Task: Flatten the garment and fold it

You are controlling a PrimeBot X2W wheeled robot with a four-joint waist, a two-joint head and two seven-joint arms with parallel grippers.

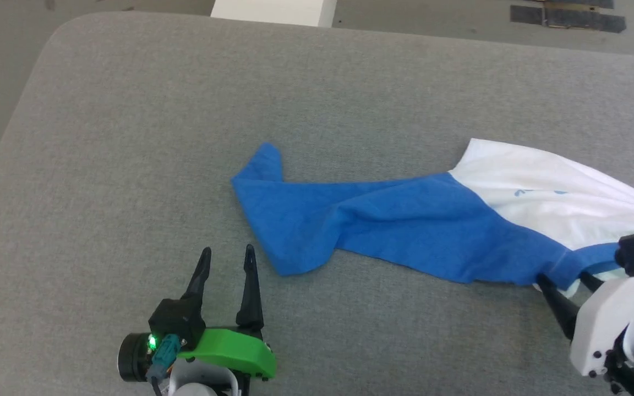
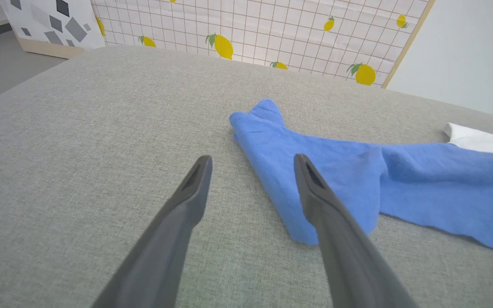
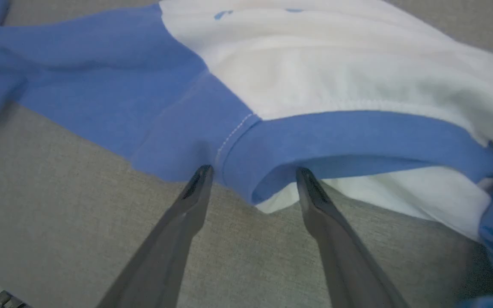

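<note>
Grey surface (image 1: 130,137): left hand (image 1: 227,249) spread nr garment (image 1: 405,220); rt wrist view shows right hand (image 3: 253,170) spread at collar (image 3: 357,128).

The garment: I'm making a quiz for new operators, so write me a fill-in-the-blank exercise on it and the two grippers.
1. The outstretched sleeve of the garment is coloured ____.
2. The left gripper stands ____, holding nothing.
3. The right gripper, open, points at the trim of the garment's ____.
4. The garment lies on a ____ fabric surface.
Missing words: blue; open; collar; grey.
</note>
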